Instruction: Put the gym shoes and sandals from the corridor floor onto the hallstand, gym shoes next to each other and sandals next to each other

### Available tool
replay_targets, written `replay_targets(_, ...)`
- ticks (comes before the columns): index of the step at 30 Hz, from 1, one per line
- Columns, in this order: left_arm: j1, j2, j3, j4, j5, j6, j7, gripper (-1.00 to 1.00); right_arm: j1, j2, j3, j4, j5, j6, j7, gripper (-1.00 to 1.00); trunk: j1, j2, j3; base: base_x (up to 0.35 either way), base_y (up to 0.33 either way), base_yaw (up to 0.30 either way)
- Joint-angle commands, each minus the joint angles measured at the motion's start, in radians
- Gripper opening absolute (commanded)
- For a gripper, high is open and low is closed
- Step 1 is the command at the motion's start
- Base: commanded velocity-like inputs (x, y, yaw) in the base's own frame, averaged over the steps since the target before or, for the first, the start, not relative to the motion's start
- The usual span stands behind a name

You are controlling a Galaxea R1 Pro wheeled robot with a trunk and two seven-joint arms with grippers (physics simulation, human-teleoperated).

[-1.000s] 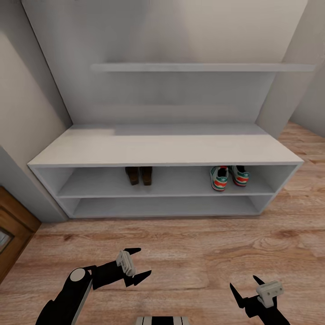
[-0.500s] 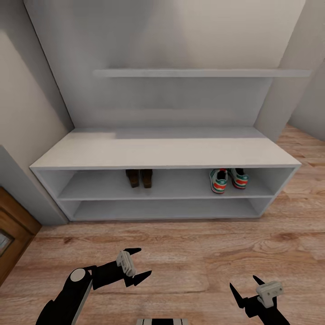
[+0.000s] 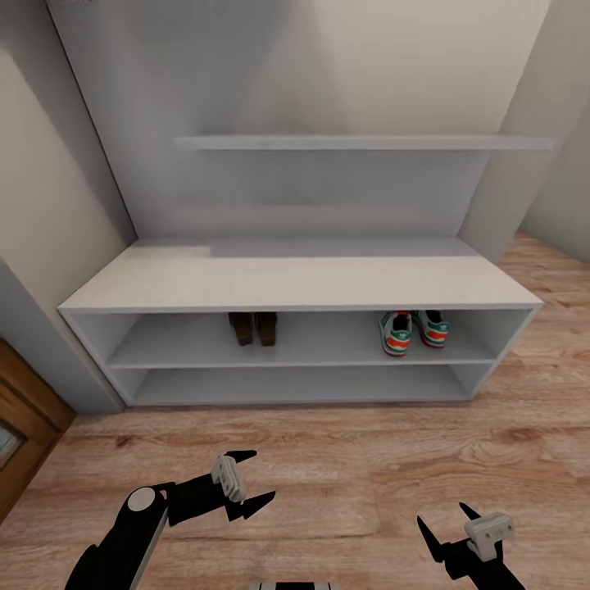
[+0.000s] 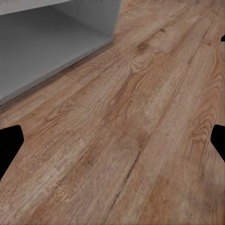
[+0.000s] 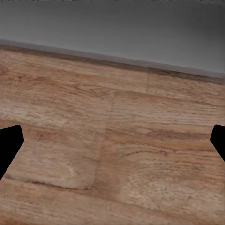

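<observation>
Sitting paired on the hallstand: brown sandals, green-striped gym shoes; both pincers spread, empty.

Two gym shoes, two sandals, one hallstand.

Sandals, gym shoes on hallstand

Black arms, pointed black claws (pale grey wrist blocks).
</observation>
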Motion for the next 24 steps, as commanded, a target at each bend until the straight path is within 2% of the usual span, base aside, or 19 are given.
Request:
replay_targets(1,0.000,0.000,0.000,0.000,0.000,0.000,0.000,1.00,0.000,0.000,0.000,0.001,0.000,0.000,0.000,1.00,0.000,0.000,0.002,0.000,0.000,0.000)
replay_targets(24,0.000,-0.001,-0.001,0.000,0.000,0.000,0.000,1.00,-0.001,0.001,-0.001,0.006,0.000,0.000,0.000,1.00,0.000,0.000,0.033,0.000,0.000,0.000)
